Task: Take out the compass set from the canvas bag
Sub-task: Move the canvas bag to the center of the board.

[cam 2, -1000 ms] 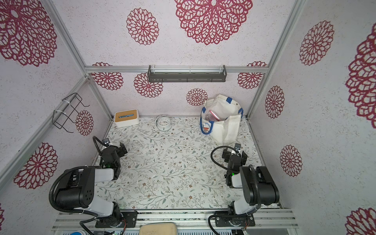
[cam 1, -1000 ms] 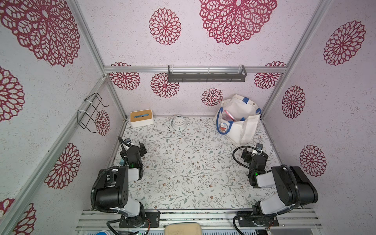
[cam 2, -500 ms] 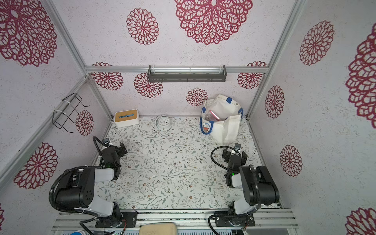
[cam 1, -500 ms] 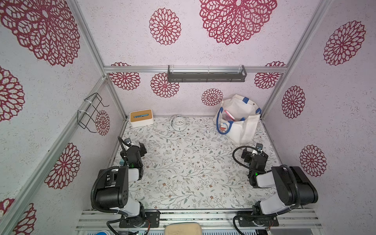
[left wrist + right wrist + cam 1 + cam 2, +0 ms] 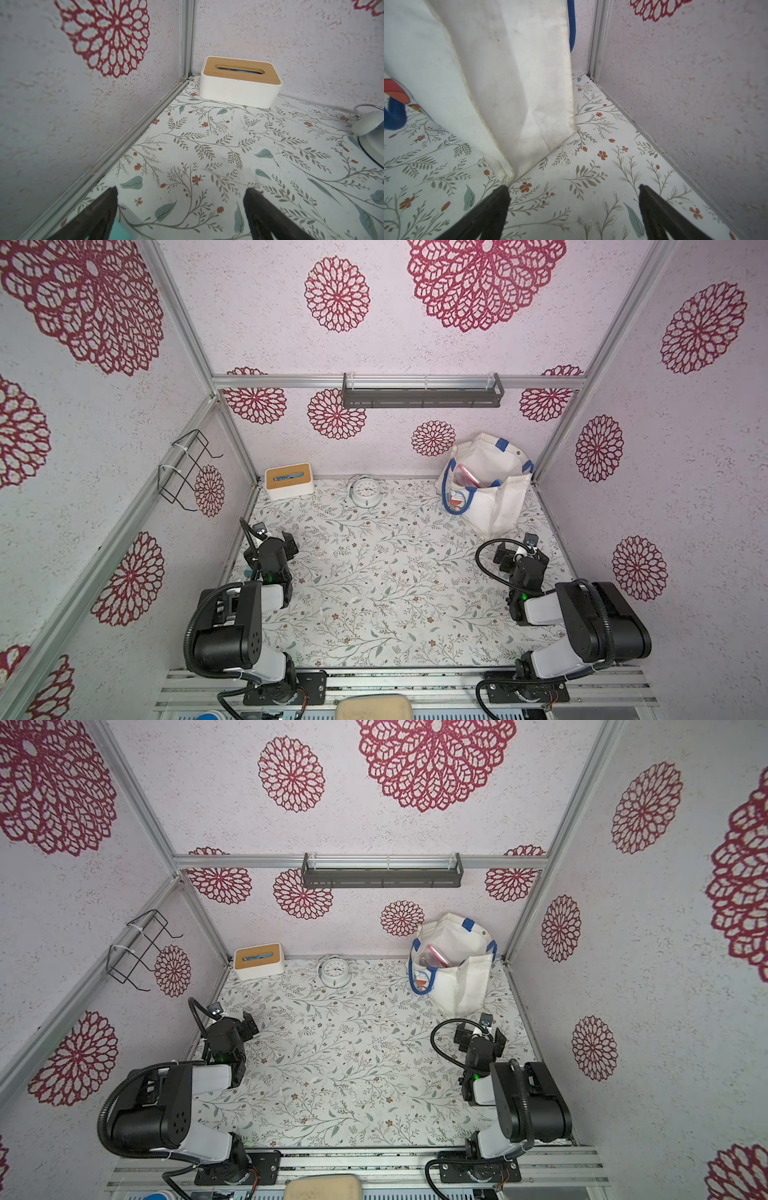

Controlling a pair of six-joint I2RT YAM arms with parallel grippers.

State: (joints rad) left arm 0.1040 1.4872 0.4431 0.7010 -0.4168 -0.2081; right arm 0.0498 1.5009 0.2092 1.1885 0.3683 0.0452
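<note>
The off-white canvas bag (image 5: pixel 498 506) (image 5: pixel 463 986) with blue handles stands open in the back right corner. A pink flat case (image 5: pixel 468 476) (image 5: pixel 436 956) shows in its mouth; I cannot tell whether it is the compass set. My right gripper (image 5: pixel 521 553) (image 5: pixel 482 1032) hovers above the table just in front of the bag, open and empty. In the right wrist view the right gripper (image 5: pixel 574 197) has one fingertip (image 5: pixel 502 193) close to the bag's bottom corner (image 5: pixel 506 176). My left gripper (image 5: pixel 270 546) (image 5: pixel 180 199) sits near the left wall, open and empty.
A white tissue box with a wooden lid (image 5: pixel 289 482) (image 5: pixel 239 87) and a white alarm clock (image 5: pixel 365 490) (image 5: pixel 368 126) stand along the back wall. A wire rack (image 5: pixel 187 468) hangs on the left wall and a dark shelf (image 5: pixel 422 391) on the back wall. Walls close in beside both arms.
</note>
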